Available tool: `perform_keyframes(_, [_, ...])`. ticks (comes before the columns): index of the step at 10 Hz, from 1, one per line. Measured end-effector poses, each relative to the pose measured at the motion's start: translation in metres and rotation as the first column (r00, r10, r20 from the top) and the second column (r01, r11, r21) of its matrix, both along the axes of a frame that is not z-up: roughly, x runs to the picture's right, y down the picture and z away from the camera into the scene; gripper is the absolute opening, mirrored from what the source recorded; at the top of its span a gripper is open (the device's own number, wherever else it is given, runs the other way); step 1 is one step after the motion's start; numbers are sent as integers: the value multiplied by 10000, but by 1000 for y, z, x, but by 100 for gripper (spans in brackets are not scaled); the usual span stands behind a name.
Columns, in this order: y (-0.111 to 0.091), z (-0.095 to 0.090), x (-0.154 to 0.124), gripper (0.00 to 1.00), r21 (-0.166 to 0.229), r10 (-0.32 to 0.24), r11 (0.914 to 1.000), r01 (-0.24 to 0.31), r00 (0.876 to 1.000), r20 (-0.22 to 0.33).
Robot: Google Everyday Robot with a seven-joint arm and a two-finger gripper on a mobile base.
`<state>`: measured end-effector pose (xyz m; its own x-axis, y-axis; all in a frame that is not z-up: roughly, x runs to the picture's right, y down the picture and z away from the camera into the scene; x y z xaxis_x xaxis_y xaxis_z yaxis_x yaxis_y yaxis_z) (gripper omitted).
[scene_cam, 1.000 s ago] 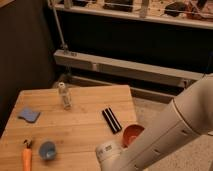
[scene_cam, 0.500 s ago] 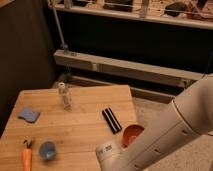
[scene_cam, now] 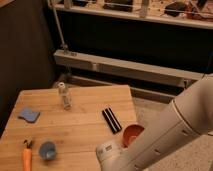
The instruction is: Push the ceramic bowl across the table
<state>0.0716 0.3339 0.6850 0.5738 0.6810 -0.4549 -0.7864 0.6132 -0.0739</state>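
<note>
The orange-red ceramic bowl sits near the right front edge of the light wooden table. My white arm comes in from the right and covers the bowl's lower right part. The arm's wrist end hangs low over the table just left of the bowl. The gripper itself is in view, at the picture's bottom edge.
A black flat bar lies just behind the bowl. A small blue cup and a carrot are at the front left, a blue sponge at the left, and a clear bottle stands toward the back. Metal shelving runs behind the table.
</note>
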Motion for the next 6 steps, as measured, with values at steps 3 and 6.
perform_keyframes(3, [0, 0, 0, 65, -1, -1, 10000, 1, 10000, 0])
perform_keyframes(6, [0, 0, -1, 65, -21, -216, 9998, 216, 9997, 135])
